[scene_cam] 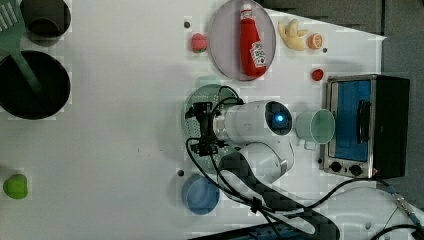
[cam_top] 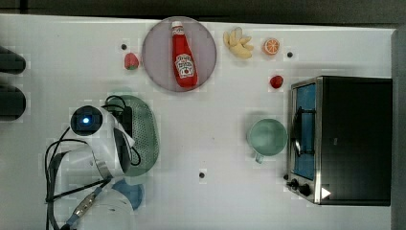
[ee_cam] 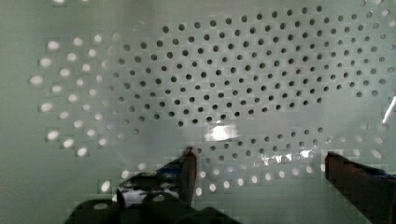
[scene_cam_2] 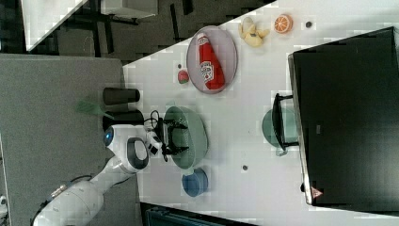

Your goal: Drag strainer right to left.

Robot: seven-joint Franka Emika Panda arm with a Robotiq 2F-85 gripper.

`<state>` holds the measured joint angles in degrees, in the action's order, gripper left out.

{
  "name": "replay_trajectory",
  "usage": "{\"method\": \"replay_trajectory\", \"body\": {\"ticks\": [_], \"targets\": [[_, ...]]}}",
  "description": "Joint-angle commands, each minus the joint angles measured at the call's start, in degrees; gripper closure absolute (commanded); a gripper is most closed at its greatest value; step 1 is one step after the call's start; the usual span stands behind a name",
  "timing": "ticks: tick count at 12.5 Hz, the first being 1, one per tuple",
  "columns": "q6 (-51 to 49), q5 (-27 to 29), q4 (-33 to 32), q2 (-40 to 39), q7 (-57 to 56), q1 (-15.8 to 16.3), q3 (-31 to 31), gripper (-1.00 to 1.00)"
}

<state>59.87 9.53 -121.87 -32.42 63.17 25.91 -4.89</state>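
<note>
The strainer [cam_top: 143,129], a pale mint-green oval with a dotted basin, lies on the white table at the top view's left, partly under my arm. In the left view my gripper [scene_cam: 193,130] hangs over the strainer [scene_cam: 204,95], fingers spread. The right view has the gripper [scene_cam_2: 180,137] down inside the strainer [scene_cam_2: 194,134]. Close up in the wrist view, the perforated basin [ee_cam: 233,79] lies right beneath my open gripper [ee_cam: 261,172]. Its two fingertips [ee_cam: 189,165] stand far apart with nothing held between them.
A blue dish [cam_top: 133,194] sits right beside the strainer's near end. A mint mug [cam_top: 267,137] stands in front of the toaster oven [cam_top: 344,139]. A plate [cam_top: 155,52] carries a ketchup bottle [cam_top: 184,57]. A strawberry [cam_top: 131,61] and dark pots [scene_cam: 32,85] lie further off.
</note>
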Motion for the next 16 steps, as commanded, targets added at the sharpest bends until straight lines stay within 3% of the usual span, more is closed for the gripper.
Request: {"method": "replay_trajectory", "body": {"ticks": [1,5,9,16], "targets": [[0.2,-0.7,3.6,-1.6,8.3,4.1,-0.7,-1.0],[-0.5,-0.5,7.2,-3.6,9.2,6.9,-0.7,-1.0],[-0.4,3.5,10.3,-5.4,9.2,9.2,-0.7,-1.0],[-0.8,5.0,15.2,-8.3,9.4,11.7,-0.6,-1.0]]}}
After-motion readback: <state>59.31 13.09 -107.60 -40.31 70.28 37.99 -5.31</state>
